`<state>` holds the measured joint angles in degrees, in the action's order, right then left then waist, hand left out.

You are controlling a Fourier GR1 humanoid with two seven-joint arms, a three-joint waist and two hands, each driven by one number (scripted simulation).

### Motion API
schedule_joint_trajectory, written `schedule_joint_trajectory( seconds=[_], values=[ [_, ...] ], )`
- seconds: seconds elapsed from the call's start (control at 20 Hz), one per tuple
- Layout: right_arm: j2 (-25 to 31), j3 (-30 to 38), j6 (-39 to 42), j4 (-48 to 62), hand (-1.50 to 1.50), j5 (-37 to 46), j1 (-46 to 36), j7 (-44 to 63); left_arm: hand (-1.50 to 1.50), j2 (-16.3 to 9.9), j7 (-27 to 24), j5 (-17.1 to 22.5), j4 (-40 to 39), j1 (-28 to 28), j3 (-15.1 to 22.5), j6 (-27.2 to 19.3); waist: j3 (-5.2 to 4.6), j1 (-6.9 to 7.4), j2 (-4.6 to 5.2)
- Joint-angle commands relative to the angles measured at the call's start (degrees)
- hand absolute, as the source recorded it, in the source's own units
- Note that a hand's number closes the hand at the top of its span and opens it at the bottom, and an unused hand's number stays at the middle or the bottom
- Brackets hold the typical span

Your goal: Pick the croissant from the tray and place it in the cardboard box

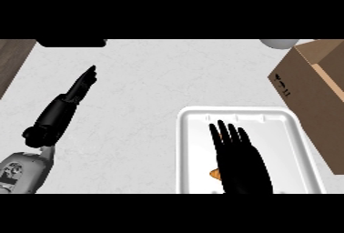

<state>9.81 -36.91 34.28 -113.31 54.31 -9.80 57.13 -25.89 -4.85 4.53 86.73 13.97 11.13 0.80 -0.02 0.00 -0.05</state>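
Tray [194, 119]: white, shallow, rounded corners, set low and right of centre on the pale counter [154, 77]; taken here as the landmark.

Croissant [214, 173]: inside the tray, toward its near left part; only a small orange-brown sliver showing at the left edge of the right hand, the rest hidden beneath it.

Right hand [240, 161]: over the tray's middle, fingers straight and pointing toward the tray's far rim, released, clasping nothing. Touching the croissant or hovering above it: probably hovering, not certain from this angle.

Left hand [84, 82]: well left of the tray and beyond its far-left corner, fingers straight, released, at rest over bare counter.

Cardboard box [316, 100]: brown, open flaps, just right of the tray, its near wall running along the tray's right rim.

Step in hand: closing on the croissant. Best done by shifting slightly left so the pastry sits under the palm, lowering, then curling fingers and thumb around its body rather than pinching one tip.

Edges and room: raised tray rim to clear on lifting; box wall taller than that rim, so lift well up before travelling right. Open counter beyond and left of the tray. Dark object [70, 43] and pale round object [279, 43] far beyond the tray, out of the path.
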Motion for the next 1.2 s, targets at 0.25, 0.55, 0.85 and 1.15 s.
schedule_joint_trajectory(
  seconds=[0.25,0.55,0.85,1.15],
  values=[
    [0.8,4.1,0.7,6.5,-1.50,4.5,2.0,-2.1,0.00,4.0,-2.0,-4.6,-4.0,2.3,-0.8,0.8,0.02,-0.30,0.07],
    [-3.2,4.3,-1.5,9.9,-1.50,7.7,2.5,-5.7,0.00,5.2,1.2,-6.4,5.2,-4.5,-2.2,2.5,0.03,0.11,0.00],
    [-3.6,4.5,-6.5,15.6,-1.50,10.9,5.3,-8.9,0.00,5.3,-1.2,-6.2,5.2,-6.9,-5.6,5.8,0.03,0.16,0.01],
    [-1.6,5.4,-6.1,13.8,-1.50,13.5,8.1,-10.0,0.00,8.5,1.6,-8.8,3.6,-3.2,-6.8,6.0,0.03,-0.10,0.01]
  ],
)
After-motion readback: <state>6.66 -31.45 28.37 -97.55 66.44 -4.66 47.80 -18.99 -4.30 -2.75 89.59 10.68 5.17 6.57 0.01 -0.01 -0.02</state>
